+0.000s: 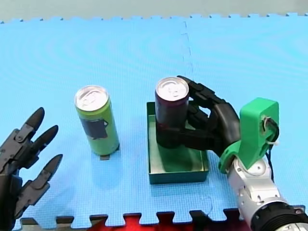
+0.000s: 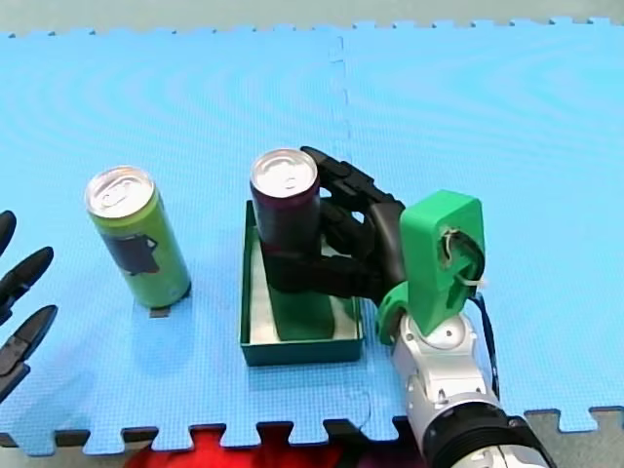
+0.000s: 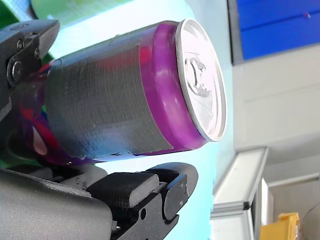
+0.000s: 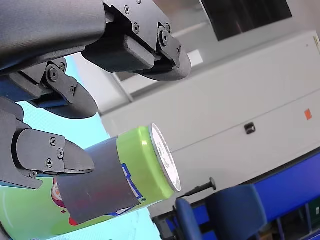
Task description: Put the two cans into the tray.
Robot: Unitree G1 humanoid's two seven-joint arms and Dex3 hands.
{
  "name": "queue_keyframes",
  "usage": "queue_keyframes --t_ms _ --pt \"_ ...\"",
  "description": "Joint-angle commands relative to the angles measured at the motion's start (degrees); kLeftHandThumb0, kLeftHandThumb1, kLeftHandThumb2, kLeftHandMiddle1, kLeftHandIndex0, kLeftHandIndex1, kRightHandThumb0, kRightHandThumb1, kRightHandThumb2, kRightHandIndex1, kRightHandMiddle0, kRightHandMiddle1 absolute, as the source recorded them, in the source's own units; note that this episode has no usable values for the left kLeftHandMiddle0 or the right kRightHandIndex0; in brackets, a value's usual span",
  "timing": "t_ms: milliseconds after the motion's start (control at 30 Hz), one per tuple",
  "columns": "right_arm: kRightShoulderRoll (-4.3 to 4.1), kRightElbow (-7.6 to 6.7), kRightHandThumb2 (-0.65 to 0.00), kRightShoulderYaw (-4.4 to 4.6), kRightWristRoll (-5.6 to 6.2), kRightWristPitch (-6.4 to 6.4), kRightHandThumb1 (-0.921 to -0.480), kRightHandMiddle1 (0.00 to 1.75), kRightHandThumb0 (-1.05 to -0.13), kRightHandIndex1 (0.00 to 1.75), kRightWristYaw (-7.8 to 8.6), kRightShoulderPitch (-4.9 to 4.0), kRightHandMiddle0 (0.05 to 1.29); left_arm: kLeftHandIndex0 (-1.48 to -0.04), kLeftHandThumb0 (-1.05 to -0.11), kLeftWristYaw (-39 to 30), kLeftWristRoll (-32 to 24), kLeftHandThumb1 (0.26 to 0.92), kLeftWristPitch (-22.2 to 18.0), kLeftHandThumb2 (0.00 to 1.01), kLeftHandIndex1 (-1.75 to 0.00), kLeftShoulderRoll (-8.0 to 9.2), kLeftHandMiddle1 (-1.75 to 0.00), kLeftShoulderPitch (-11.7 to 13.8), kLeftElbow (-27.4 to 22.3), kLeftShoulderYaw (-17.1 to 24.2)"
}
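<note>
A purple can (image 1: 172, 108) wrapped in grey tape stands upright inside the green tray (image 1: 195, 172), at its back. My right hand (image 1: 202, 120) is shut on this can, fingers curled around its body; the first wrist view shows the purple can (image 3: 125, 95) held between the fingers (image 3: 145, 192). A green can (image 1: 97, 120) with a grey tape patch stands upright on the blue mat, left of the tray. My left hand (image 1: 29, 163) hangs at the lower left, open, apart from the green can. The second wrist view shows the green can (image 4: 115, 182) beyond that hand's fingertips (image 4: 75, 157).
The blue foam mat (image 1: 240, 53) covers the whole surface, with a seam running back from the tray. Its jagged front edge (image 1: 144, 219) lies close to me, with red showing beneath. A small dark marker (image 1: 104, 156) lies at the green can's base.
</note>
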Motion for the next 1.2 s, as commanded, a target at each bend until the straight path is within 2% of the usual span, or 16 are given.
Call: queue_keyframes --t_ms 0,233,367,500,567,700,800,900,967,1033,1100,1167 --pt "0.17 0.02 0.0 0.08 -0.13 -0.18 -0.592 0.0 -0.558 0.0 0.16 0.12 0.47 -0.44 -1.048 0.01 -0.33 0.921 -0.13 0.25 -0.01 0.09 -0.01 0.0 -0.07 0.16" --pt "0.15 -0.34 0.0 0.53 -0.65 -0.19 -0.592 0.0 -0.617 0.0 -0.1 0.18 0.43 -0.45 -1.048 -0.12 -0.83 0.921 0.47 0.26 -0.01 -0.06 0.0 0.22 -0.8 0.0" --pt "-0.6 -0.09 -0.003 2.02 -2.88 -1.22 -0.599 0.0 -0.67 0.0 -0.72 0.17 0.4 -0.45 -1.048 -0.37 -1.19 0.921 0.8 0.26 -0.01 -0.07 0.0 0.34 -0.94 -0.01" --pt "-1.24 0.3 -0.006 3.33 -5.2 -2.85 -0.62 0.0 -0.751 0.0 -1.78 0.09 0.39 -0.45 -1.048 -0.59 -1.47 0.921 1.08 0.26 -0.01 -0.08 0.0 0.37 -1.02 0.05" --pt "-1.51 0.62 -0.01 3.88 -6.15 -4.11 -0.637 0.0 -0.798 0.0 -2.17 0.11 0.36 -0.45 -1.048 -0.64 -1.54 0.921 1.16 0.26 -0.01 -0.09 0.0 0.38 -0.99 0.05" --pt "-2.15 1.46 -0.01 4.96 -8.05 -7.56 -0.655 0.0 -0.845 0.0 -3.1 0.23 0.34 -0.45 -1.048 -0.82 -1.72 0.921 1.27 0.26 -0.01 -0.03 0.0 0.41 -0.9 0.06" --pt "-2.72 2.26 -0.01 5.89 -9.95 -10.08 -0.666 0.0 -0.867 0.0 -4.99 0.15 0.34 -0.45 -1.048 -1.12 -1.94 0.921 1.22 0.26 -0.01 0.09 0.0 0.36 -0.73 0.09" --pt "-3.27 2.92 -0.013 6.86 -11.68 -11.66 -0.685 0.0 -0.901 0.0 -6.67 -0.06 0.33 -0.45 -1.048 -1.54 -2.21 0.921 1.16 0.27 -0.01 0.14 0.0 0.31 -0.57 0.1" --pt "-3.72 3.22 -0.014 7.75 -13.09 -12.15 -0.702 0.0 -0.937 0.0 -7.89 -0.21 0.3 -0.45 -1.048 -1.87 -2.47 0.921 1.08 0.27 -0.01 0.17 0.0 0.22 -0.41 0.12" --pt "-4.08 3.39 -0.012 8.53 -14.33 -12.12 -0.712 0.0 -0.958 0.0 -9.05 -0.35 0.28 -0.45 -1.048 -2.13 -2.7 0.921 0.99 0.27 -0.01 0.18 0.0 0.16 -0.28 0.16" --pt "-4.26 3.46 -0.011 9.0 -15.03 -11.85 -0.717 0.0 -0.968 0.0 -9.84 -0.43 0.28 -0.46 -1.048 -2.31 -2.86 0.921 0.95 0.27 -0.01 0.15 0.0 0.16 -0.23 0.21" --pt "-4.3 3.41 -0.008 9.14 -15.13 -11.49 -0.719 0.0 -0.976 0.0 -10.11 -0.48 0.27 -0.46 -1.048 -2.41 -2.95 0.921 0.93 0.27 -0.01 0.11 0.0 0.2 -0.22 0.26"
